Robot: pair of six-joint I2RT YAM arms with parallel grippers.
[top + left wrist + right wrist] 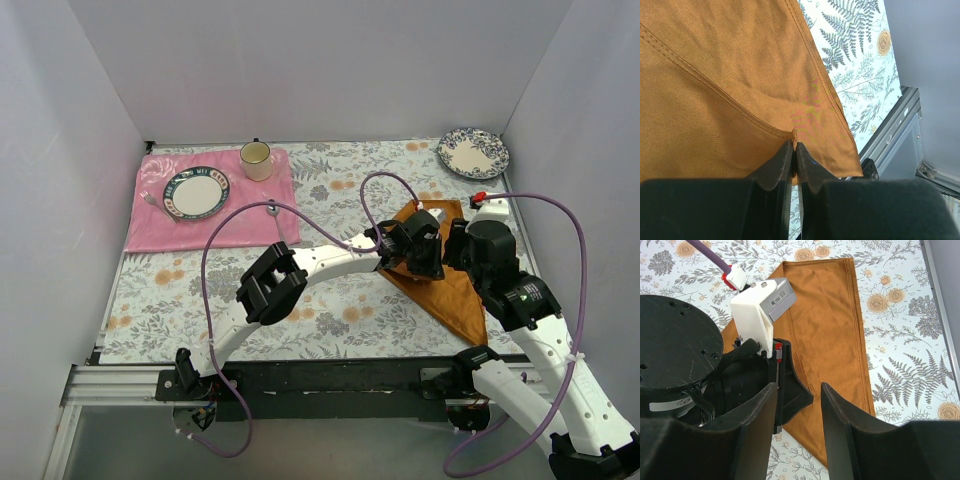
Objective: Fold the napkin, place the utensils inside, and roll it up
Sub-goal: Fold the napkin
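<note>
The rust-orange napkin lies folded in a long triangle on the right of the table, and it fills the left wrist view. My left gripper is shut on a hemmed corner of the napkin and pinches it between the fingertips. My right gripper hovers close beside it, open and empty, above the napkin. In the right wrist view its jaws frame a left fingertip. The white ceramic spoon is not in view.
A pink placemat at the back left holds a plate, a cup and a slim silver spoon. A blue floral plate sits at the back right. The table's metal front edge is near the napkin.
</note>
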